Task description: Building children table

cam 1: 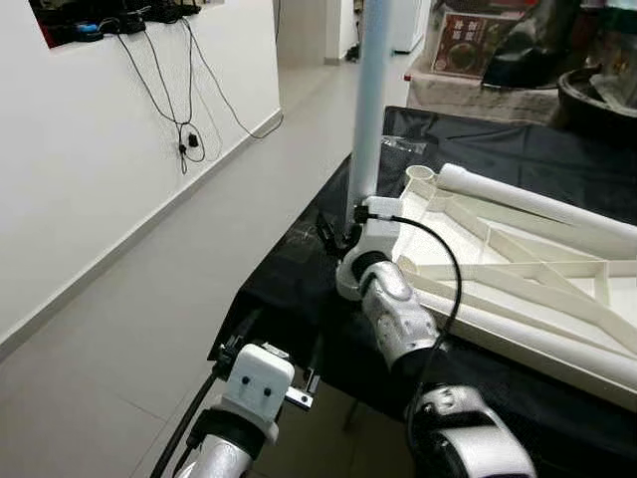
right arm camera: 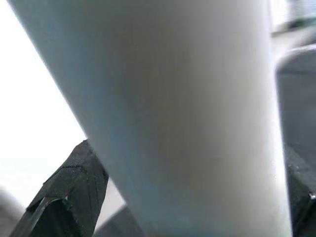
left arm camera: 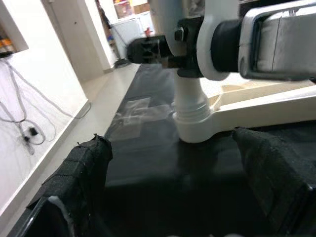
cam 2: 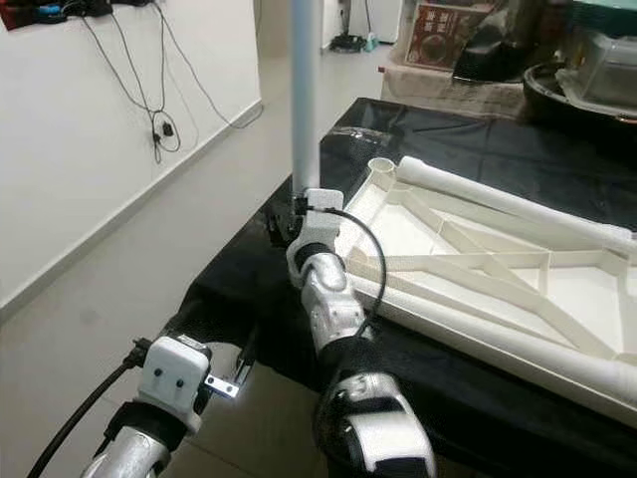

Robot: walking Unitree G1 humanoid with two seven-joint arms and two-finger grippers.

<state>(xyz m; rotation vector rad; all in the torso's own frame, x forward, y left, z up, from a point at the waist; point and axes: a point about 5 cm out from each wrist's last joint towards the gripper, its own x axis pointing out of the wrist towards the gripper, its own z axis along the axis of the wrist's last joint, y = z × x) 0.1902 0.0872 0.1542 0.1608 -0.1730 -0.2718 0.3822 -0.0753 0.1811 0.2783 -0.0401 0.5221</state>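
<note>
An upturned white children's table top (cam 2: 478, 259), its ribbed underside facing up, was seen lying on a worktop (cam 2: 468, 149) covered with black cloth, filling the right half of both eye views. A white table leg (cam 1: 375, 100) was seen standing upright in the corner socket of the table top nearest the robot, rising out of the top of the frame just right of centre. A second white leg (cam 2: 508, 204) was seen lying along the far edge of the table top, beside an open corner socket (cam 1: 420, 174).

The right end effector (cam 1: 350, 234) was placed at the foot of the upright leg, in the centre of the left eye view, and the leg was between its open black fingers (right arm camera: 74, 192), one showing on each side of the leg in the right wrist view. The left end effector (left arm camera: 182, 197) was held low at the lower left of the eye views, off the near edge of the worktop, and was pointed towards the base of the upright leg; its two fingers (left arm camera: 79, 182) were spread apart with nothing between them.

A white wall (cam 1: 90, 169) with dangling black cables (cam 1: 184, 134) was seen at the upper left, above a pale tiled floor (cam 1: 149, 309). Boxes and dark containers (cam 1: 478, 45) were seen beyond the worktop at the upper right.
</note>
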